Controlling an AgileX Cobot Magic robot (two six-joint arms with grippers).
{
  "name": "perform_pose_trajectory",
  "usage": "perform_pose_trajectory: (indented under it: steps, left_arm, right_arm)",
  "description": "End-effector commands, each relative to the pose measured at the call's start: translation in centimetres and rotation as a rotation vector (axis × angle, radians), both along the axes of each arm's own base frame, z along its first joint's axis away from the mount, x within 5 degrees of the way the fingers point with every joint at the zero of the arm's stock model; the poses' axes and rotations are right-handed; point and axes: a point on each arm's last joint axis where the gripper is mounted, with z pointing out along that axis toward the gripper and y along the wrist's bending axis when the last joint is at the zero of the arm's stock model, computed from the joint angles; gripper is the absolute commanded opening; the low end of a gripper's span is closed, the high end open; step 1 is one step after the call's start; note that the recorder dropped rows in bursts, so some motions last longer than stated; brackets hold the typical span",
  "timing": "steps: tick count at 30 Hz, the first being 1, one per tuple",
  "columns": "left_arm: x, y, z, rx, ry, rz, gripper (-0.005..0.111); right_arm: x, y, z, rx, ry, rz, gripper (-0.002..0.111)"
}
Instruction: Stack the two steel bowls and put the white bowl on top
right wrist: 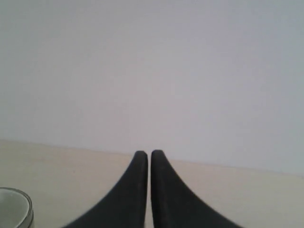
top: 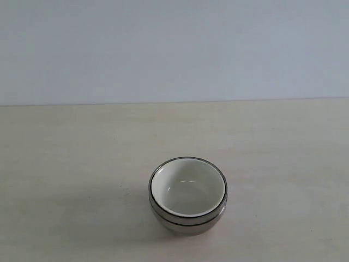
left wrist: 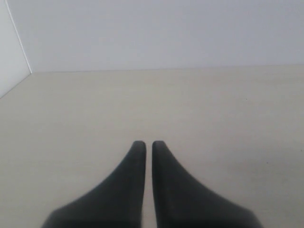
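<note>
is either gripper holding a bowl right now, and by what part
Nothing is held. The left gripper and the right gripper are both shut on nothing; the white bowl sits nested in the steel bowls.

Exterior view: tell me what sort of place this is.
Likely a bare robot test bench: a plain pale table, a blank wall behind it, and a white bowl nested in steel bowls.

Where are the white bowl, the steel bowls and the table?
white bowl (top: 188,188): exterior view, its smooth inside.
steel bowls (top: 188,226): exterior view, shiny outer wall below the rims.
table (top: 65,164): exterior view, bare surface left of the stack.
</note>
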Motion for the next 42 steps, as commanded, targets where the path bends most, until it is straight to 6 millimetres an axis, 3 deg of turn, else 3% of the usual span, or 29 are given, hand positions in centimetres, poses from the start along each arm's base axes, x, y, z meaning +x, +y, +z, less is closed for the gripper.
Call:
perform_pose_trajectory:
  steps: [1,13,28,42]
  left_arm:
    - [0.0,0.0,-0.1,-0.014,0.0,0.002,0.004]
    - [0.0,0.0,-0.1,-0.014,0.0,0.002,0.004]
    - [0.0,0.0,-0.1,-0.014,0.0,0.002,0.004]
    - [0.0,0.0,-0.1,-0.014,0.0,0.002,0.004]
  right_arm:
    - [0.1,-0.3,-1.3,0.028,0.131,-0.027,0.0]
    - [-0.1,-0.1,-3.1,-0.103,0.322,-0.005,0.0]
    - [-0.2,-0.2,-3.7,0.066,0.406,-0.025,0.0]
    - [-0.3,-0.2,-3.9,0.074,0.434,-0.028,0.0]
